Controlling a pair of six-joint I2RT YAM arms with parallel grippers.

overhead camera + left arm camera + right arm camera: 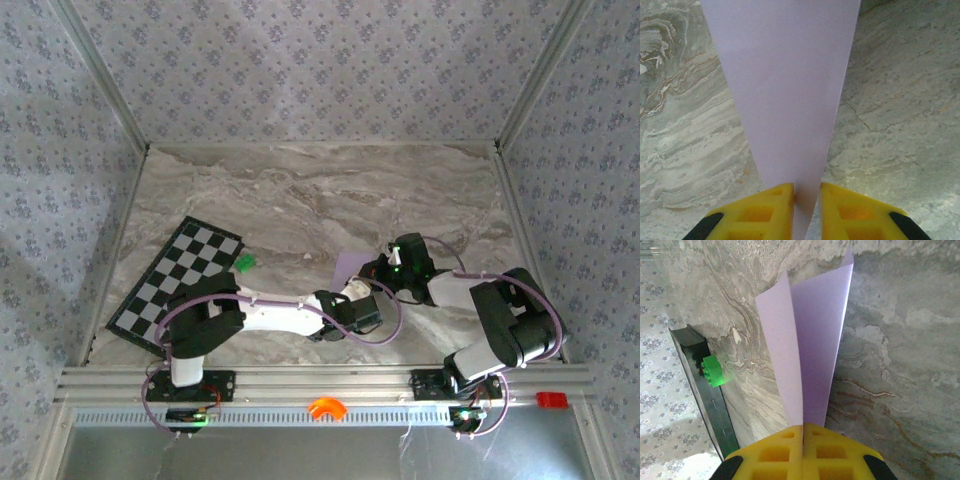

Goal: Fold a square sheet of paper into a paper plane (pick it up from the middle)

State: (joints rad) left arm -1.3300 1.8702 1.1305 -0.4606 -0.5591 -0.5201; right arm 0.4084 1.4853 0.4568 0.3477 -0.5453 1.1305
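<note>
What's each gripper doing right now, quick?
Left gripper: jaws narrowly apart around the paper sheet; a grip cannot be told.
Right gripper: closed, holding the paper sheet.

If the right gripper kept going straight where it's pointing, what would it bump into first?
The right gripper is shut on the paper, which would travel with it. Beyond that lies the table, and the gripper seems tilted down at it, so probably the table first; depth is hard to judge.

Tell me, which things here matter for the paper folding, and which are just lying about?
In use: square sheet of paper, right gripper pinching it, left gripper with fingers either side of it.
Lying about: checkered board, green block.
</note>
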